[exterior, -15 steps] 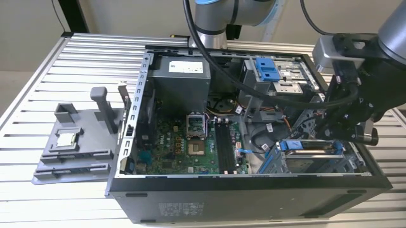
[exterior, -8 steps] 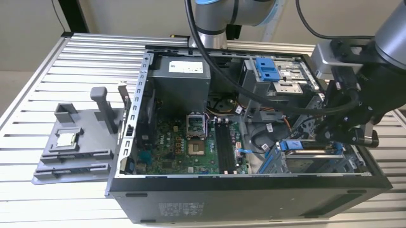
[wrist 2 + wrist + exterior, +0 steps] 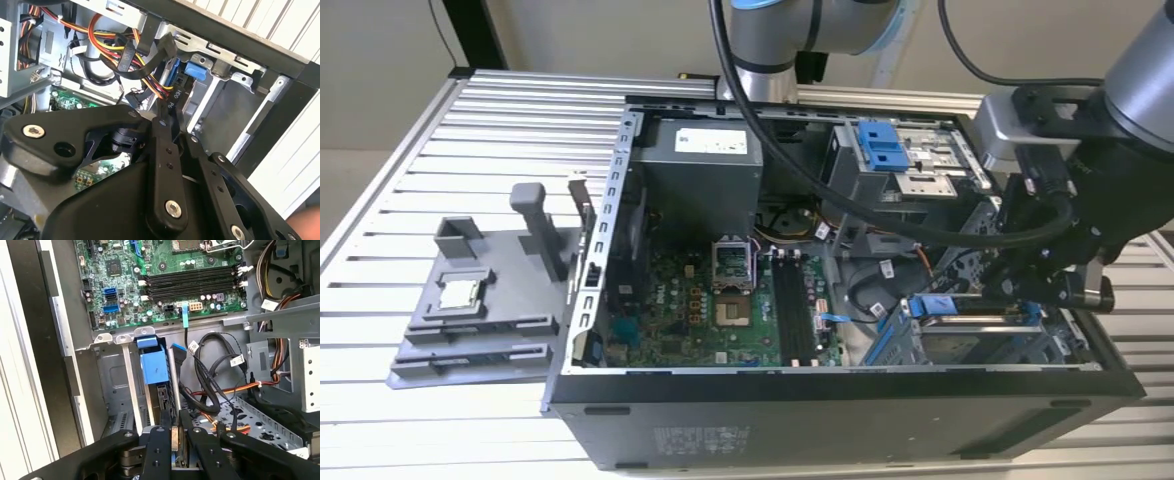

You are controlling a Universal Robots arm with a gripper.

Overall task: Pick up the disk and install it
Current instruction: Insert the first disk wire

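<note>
Computer case (image 3: 827, 425), grey fixture (image 3: 494, 345) on slatted table (image 3: 400, 170)

Most print here is too small to read.

A white label (image 3: 711, 143) sits on the grey power box, at about twelve o'clock from the green board (image 3: 707, 300) in the exterior view. Its words are only tiny marks.

A pale sticker (image 3: 700, 440) sits on the case's outer wall, at six o'clock from that board, and it is blurry too.

In the first wrist view, small white tags (image 3: 236, 360) hang on black cables.

In the second wrist view, a black plug (image 3: 172, 98) has short white letters.

The disk (image 3: 154, 370) stands edge-on, so its label is hidden.
</note>
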